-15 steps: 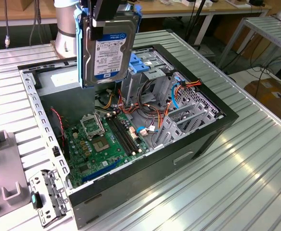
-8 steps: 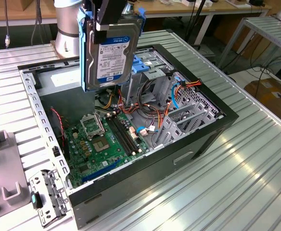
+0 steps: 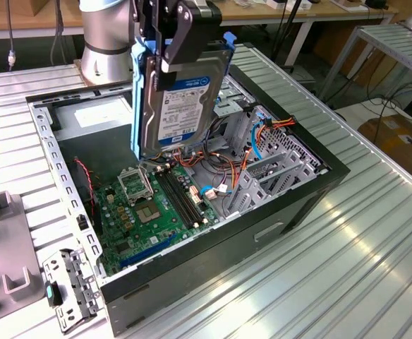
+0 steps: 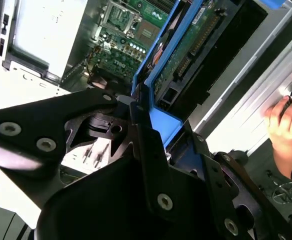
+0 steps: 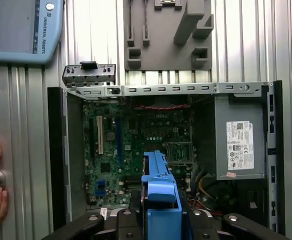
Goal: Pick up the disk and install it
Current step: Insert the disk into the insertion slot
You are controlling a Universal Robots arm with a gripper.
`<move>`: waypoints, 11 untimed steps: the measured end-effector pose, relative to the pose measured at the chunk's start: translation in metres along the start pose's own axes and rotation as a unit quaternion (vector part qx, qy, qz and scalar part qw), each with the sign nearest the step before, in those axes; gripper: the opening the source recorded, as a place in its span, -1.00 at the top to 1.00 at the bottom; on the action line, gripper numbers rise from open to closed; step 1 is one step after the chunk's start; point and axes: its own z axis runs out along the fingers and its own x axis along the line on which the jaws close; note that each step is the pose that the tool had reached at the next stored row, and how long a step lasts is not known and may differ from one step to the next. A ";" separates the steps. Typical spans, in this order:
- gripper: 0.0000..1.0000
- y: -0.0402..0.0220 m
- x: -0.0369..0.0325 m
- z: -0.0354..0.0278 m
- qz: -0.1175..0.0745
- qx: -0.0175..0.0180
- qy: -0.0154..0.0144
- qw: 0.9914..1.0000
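The disk (image 3: 181,102) hangs upright, pinched at its upper edge between my fingers (image 3: 186,34), above the open computer case (image 3: 262,236) on the worktop (image 3: 354,268). Its lower edge is over the motherboard (image 3: 156,212). A person's hand (image 4: 286,120) rests on the worktop beside the case.

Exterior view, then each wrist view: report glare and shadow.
Exterior view: glare streaks the ribbed table; the disk is evenly lit. Second wrist view: a pale panel is washed out. First wrist view: the case is deeply shadowed around the cables.
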 end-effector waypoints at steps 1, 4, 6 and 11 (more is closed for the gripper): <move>0.26 -0.0013 0.0015 0.0001 0.000 0.000 0.000 1.000; 0.26 -0.0156 0.0044 0.0007 0.000 0.000 0.001 1.000; 0.26 -0.0232 0.0047 0.0010 0.000 0.000 0.002 1.000; 0.26 -0.0411 0.0043 0.0019 0.000 0.000 0.003 1.000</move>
